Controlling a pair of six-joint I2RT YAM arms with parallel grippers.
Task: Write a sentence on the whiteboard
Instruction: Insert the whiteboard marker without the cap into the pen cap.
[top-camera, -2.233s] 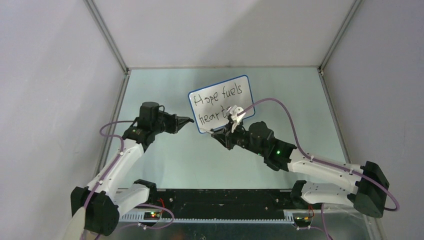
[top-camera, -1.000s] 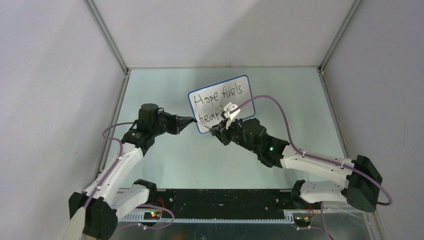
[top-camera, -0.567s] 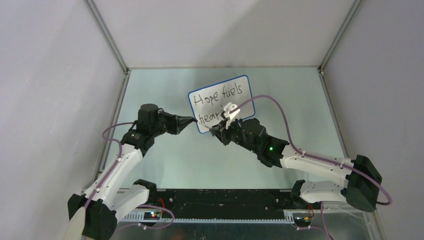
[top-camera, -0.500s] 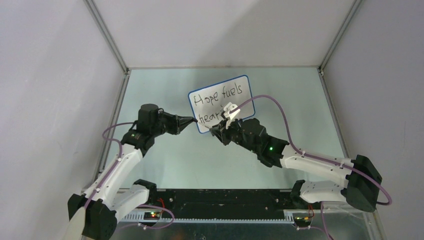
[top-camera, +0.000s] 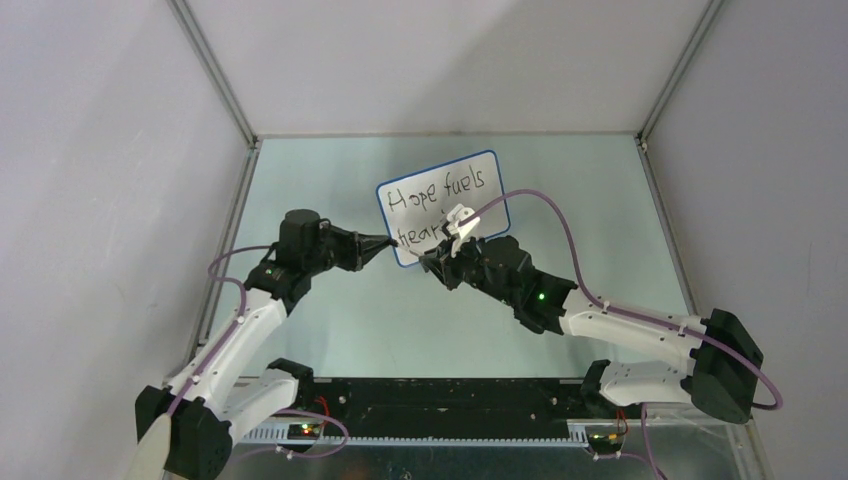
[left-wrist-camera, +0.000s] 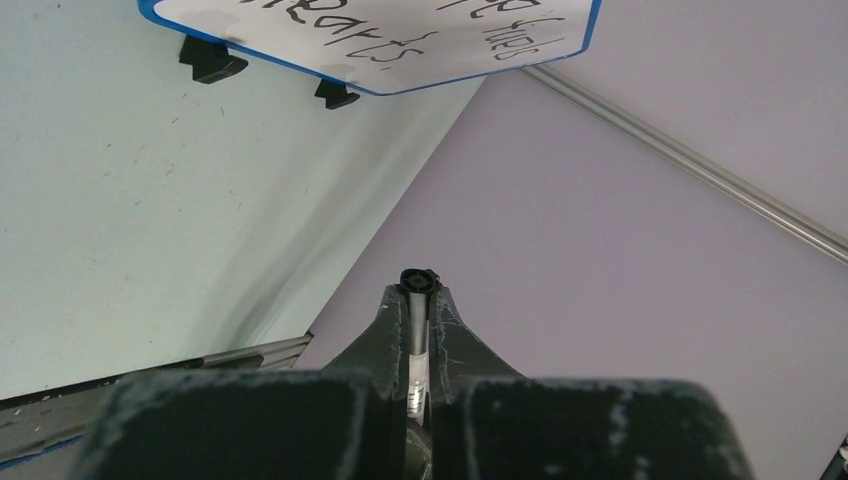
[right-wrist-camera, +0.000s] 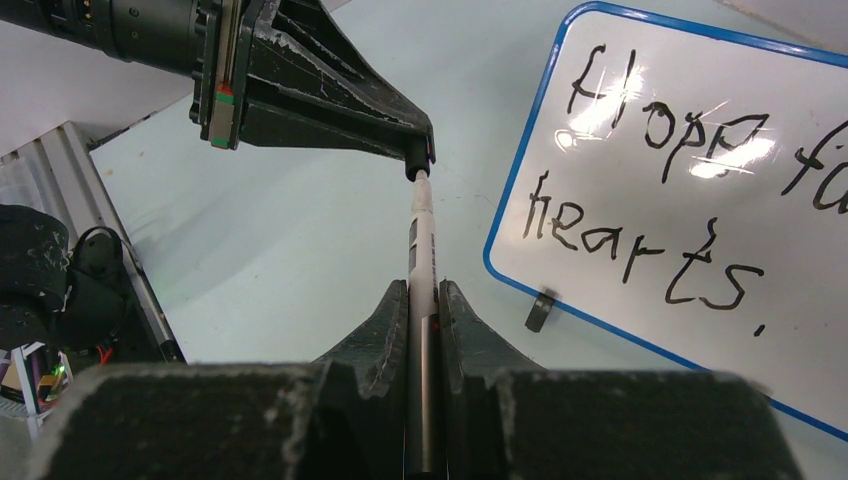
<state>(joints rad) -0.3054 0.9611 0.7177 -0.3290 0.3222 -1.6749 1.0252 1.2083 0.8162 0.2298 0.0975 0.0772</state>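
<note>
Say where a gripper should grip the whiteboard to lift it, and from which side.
Grip the top edge of the whiteboard, pinching its thin blue frame front to back, coming down from above. It stands on its two clip feet, so the lower edge sits close to the table; the margin above the sentence is bare, so fingers there probably would not smear it.

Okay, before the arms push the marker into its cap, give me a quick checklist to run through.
1. The sentence is complete, full stop included: ok.
2. The right gripper is shut on the marker: ok.
3. The left gripper is shut on the cap: ok.
4. Marker tip lined up with the cap: ok, they meet in the right wrist view.
5. Cap fully seated: cannot tell.
6. The whiteboard stands on its clip feet, apart from both grippers: ok.
</note>
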